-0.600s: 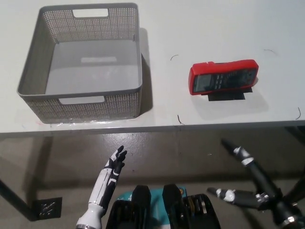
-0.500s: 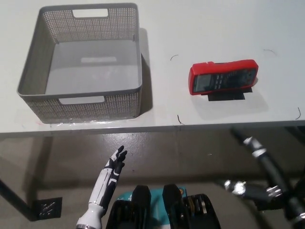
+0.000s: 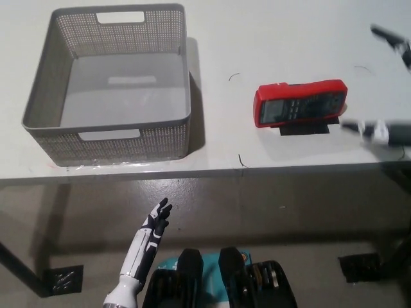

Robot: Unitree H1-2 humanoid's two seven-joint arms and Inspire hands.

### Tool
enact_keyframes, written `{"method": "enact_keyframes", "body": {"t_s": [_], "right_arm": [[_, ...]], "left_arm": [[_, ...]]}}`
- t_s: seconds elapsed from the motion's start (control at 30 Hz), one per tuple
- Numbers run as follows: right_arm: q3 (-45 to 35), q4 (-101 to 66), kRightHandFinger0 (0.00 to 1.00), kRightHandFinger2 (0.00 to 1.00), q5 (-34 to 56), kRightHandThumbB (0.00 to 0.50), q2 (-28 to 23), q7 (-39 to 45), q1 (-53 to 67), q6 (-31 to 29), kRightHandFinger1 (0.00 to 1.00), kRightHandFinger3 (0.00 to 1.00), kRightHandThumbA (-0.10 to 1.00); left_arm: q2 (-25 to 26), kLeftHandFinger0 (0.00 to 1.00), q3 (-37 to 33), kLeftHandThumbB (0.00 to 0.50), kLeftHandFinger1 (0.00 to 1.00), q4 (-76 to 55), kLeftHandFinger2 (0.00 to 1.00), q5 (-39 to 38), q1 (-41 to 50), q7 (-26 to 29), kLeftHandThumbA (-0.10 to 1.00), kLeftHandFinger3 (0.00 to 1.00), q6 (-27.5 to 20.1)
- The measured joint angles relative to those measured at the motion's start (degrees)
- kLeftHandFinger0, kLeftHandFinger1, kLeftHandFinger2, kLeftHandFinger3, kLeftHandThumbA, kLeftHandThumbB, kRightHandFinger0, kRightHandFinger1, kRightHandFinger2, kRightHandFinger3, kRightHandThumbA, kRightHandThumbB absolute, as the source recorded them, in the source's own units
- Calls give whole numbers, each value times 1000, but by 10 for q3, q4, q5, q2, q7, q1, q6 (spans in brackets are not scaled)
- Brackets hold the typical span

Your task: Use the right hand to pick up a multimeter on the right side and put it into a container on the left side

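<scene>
A red multimeter with a dark face lies on its side on the right part of the white table, propped on a small black stand. My black right hand comes in blurred at the right edge, just right of the multimeter, open, with one finger near the stand in the picture and another higher up by the far right. It does not touch the multimeter. A grey mesh basket stands on the left, nothing inside it. My white left hand rests open below the table's front edge.
The table's front edge runs across the middle of the picture, with bare floor below it. A few thin dark marks are drawn on the tabletop around the multimeter. A strip of bare table separates the basket and the multimeter.
My right hand has risen to well above the table, beside the multimeter's right end in the picture. The multimeter, basket and left hand have not moved.
</scene>
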Motion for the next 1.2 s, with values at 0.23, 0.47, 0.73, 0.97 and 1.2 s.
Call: {"method": "enact_keyframes", "body": {"t_s": [0.23,0.47,0.73,0.97,1.2], "right_arm": [[97,164,1000,1000,-38,500,-12,61,-156,35,1000,1000,1000],[205,370,1000,1000,-86,500,5,105,-278,44,1000,1000,1000],[301,603,1000,1000,-145,500,66,142,-403,45,1000,1000,1000],[313,722,1000,1000,-158,500,99,157,-444,22,1000,1000,996],[313,798,1000,1000,-162,500,116,173,-462,-4,1000,1000,973]], "left_arm": [[0,1000,-1,415,1000,6,1000,-3,0,-1,1000,1000,0],[0,1000,-2,437,1000,8,1000,-6,1,-1,1000,1000,-1],[0,1000,-4,455,1000,9,1000,-11,2,-1,1000,1000,-11],[0,1000,-5,457,1000,11,1000,-14,1,-1,1000,1000,-17],[0,1000,-6,448,1000,12,1000,-14,0,-1,1000,1000,-18]]}}
